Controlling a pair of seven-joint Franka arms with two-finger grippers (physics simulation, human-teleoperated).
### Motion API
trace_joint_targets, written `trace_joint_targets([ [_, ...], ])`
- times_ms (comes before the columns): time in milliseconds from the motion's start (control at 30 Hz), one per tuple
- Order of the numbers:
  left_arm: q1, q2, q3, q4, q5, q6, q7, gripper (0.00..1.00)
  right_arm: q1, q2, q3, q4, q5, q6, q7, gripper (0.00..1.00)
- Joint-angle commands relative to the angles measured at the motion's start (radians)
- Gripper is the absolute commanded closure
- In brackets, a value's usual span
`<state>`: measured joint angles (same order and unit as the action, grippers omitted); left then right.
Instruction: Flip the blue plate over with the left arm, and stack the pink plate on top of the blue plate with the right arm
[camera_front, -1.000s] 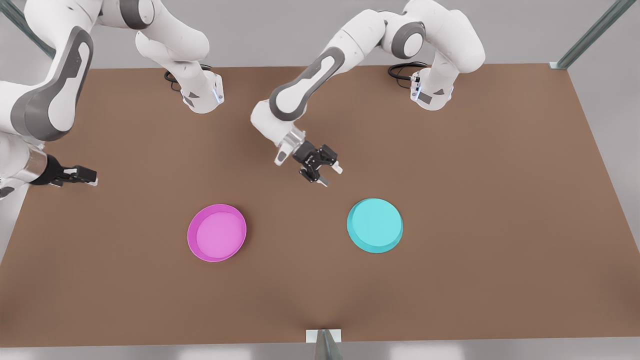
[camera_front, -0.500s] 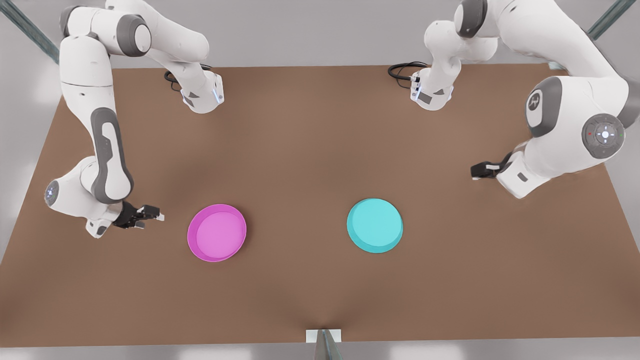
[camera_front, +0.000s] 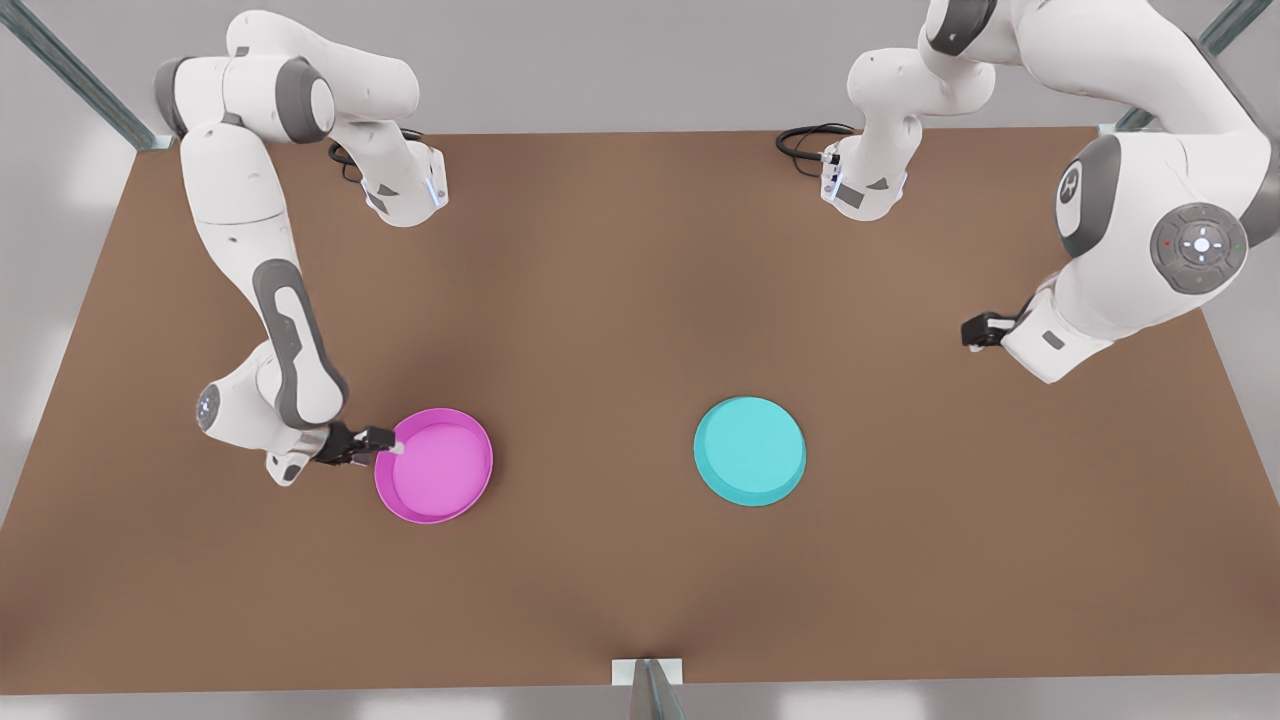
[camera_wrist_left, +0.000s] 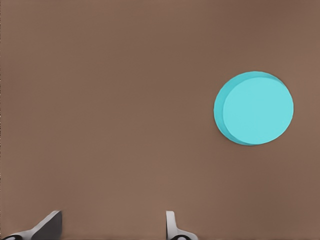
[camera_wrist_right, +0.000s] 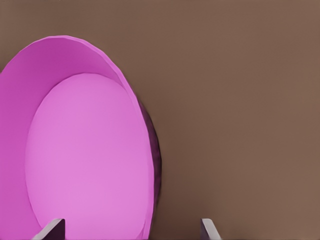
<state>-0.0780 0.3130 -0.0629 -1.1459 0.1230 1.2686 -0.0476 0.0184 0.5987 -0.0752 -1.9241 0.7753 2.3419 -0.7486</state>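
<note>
Right gripper, fingers parted and straddling the near rim of the round magenta-pink plastic plate; round turquoise plastic plate lies base-up well apart from the open, empty left gripper.

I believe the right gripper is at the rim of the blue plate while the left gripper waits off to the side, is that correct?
Not quite: the right gripper is at the rim of the pink plate, as the front view shows. The blue plate lies alone and untouched. The left gripper does wait off to the side, open.
</note>
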Motion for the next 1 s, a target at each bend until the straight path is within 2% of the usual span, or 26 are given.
trace_joint_targets([
  [0,0.0,0.0,0.0,0.0,0.015,0.0,0.0,0.0,0.0,0.003,0.0,-0.001,0.001,0.005,0.0,0.07],
  [100,-0.002,0.0,0.0,0.0,0.015,-0.002,0.0,0.0,0.003,0.003,0.0,-0.003,-0.001,0.014,0.052,0.07],
  [167,-0.002,0.0,0.0,0.0,0.015,-0.002,0.0,0.0,0.005,0.003,0.0,-0.003,-0.001,0.017,0.054,0.11],
  [200,-0.002,-0.002,0.0,0.0,0.015,-0.003,0.0,0.0,0.005,0.001,-0.002,-0.004,-0.001,0.023,0.054,0.16],
  [233,-0.002,-0.002,0.0,0.0,0.017,-0.003,-0.002,0.0,0.005,0.003,0.0,-0.003,-0.001,0.02,0.057,0.27],
  [300,-0.002,-0.002,0.0,0.0,0.018,-0.003,-0.002,0.0,0.005,0.01,0.0,-0.001,-0.001,0.019,0.057,0.29],
  [333,-0.002,-0.002,0.0,0.0,0.018,-0.003,0.0,0.0,0.006,0.009,0.0,-0.001,-0.002,0.019,0.057,0.38],
  [433,-0.002,-0.002,0.0,0.0,0.02,-0.003,0.0,0.0,0.017,0.006,-0.002,0.0,-0.008,0.019,0.064,0.52],
  [567,-0.002,-0.002,0.0,0.0,0.02,-0.005,-0.002,0.0,0.018,0.009,-0.002,0.0,-0.008,0.034,0.061,0.63],
  [833,-0.003,0.001,-0.003,-0.002,0.018,-0.011,-0.003,0.0,0.02,0.019,-0.002,0.002,-0.008,0.037,0.066,0.64],
  [933,-0.005,0.001,-0.005,-0.002,0.017,-0.012,-0.002,0.0,0.02,0.019,-0.002,0.002,-0.008,0.037,0.066,0.79],
  [967,-0.005,0.001,-0.005,-0.002,0.017,-0.012,-0.002,0.0,0.02,0.019,-0.002,0.002,-0.008,0.037,0.066,0.79],
])
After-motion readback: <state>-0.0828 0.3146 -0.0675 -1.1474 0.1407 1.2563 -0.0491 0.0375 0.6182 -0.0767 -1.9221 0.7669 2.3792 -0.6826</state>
